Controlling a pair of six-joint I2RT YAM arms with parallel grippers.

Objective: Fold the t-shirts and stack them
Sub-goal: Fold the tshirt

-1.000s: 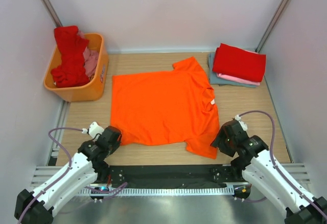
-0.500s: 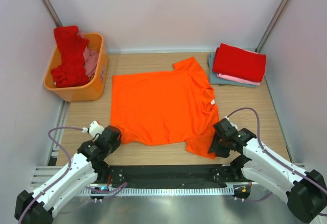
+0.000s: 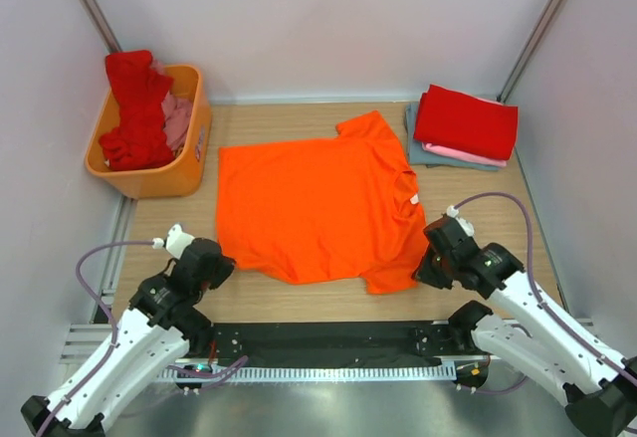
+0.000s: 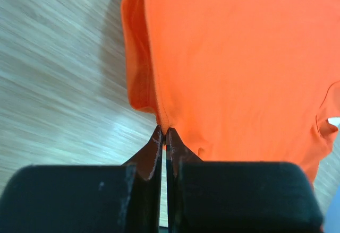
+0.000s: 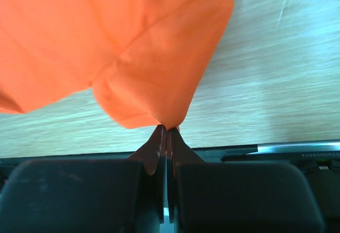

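Note:
A bright orange t-shirt (image 3: 314, 198) lies spread on the wooden table, its neck with a white label (image 3: 412, 200) toward the right. My left gripper (image 3: 225, 266) is shut on the shirt's near left hem corner (image 4: 164, 124), which is lifted off the wood. On the other side my right gripper (image 3: 423, 270) is shut on the near right sleeve (image 5: 169, 120), the cloth bunched up from its tips. A folded stack with a red t-shirt (image 3: 466, 121) on top, pink and grey-blue ones under it, sits at the back right.
An orange plastic basket (image 3: 185, 163) at the back left holds crumpled red (image 3: 132, 109) and pink (image 3: 177, 118) shirts. White walls close the table on three sides. A black strip (image 3: 328, 337) runs along the near edge between the arm bases.
The right gripper moved in onto the near sleeve and shut on it, then lifted it inward. The left gripper, shut on the hem corner, has pulled it up and slightly in.

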